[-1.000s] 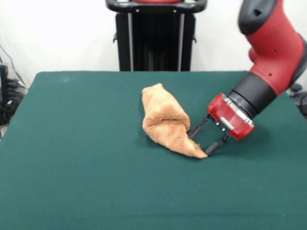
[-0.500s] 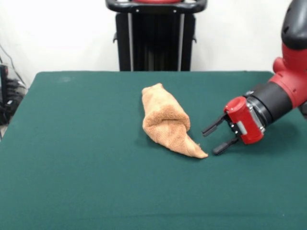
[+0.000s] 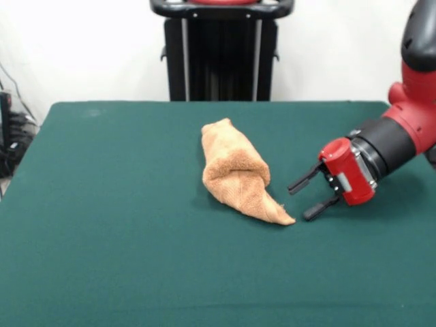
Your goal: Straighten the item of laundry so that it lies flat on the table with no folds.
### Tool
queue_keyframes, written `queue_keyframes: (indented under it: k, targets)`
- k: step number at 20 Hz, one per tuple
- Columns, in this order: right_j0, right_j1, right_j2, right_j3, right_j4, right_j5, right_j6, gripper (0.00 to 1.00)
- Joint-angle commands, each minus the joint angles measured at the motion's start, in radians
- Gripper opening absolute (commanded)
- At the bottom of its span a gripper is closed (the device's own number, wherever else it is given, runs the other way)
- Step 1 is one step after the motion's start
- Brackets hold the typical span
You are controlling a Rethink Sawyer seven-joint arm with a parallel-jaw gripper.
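Orange-tan towel [image 3: 235,174] bunched, beside empty jaws

I only have the front camera: it looks across the table [image 3: 102,272] from the near edge, slightly downward, toward the back wall [image 3: 82,48].

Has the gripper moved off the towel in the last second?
Yes. The gripper, open, has drawn back toward the picture's right; a gap of table now separates it from the towel's pointed corner, which it reached before.
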Motion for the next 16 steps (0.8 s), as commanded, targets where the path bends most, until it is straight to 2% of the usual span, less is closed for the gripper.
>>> queue_keyframes:
  k: [1, 8, 16]
  targets:
    - [0.014, 0.058, 0.092, -0.131, 0.051, -0.048, 0.308, 1.00]
    - [0.011, 0.046, 0.091, -0.085, 0.013, -0.067, 0.266, 1.00]
    - [-0.032, 0.083, 0.040, -0.048, -0.036, -0.144, 0.243, 1.00]
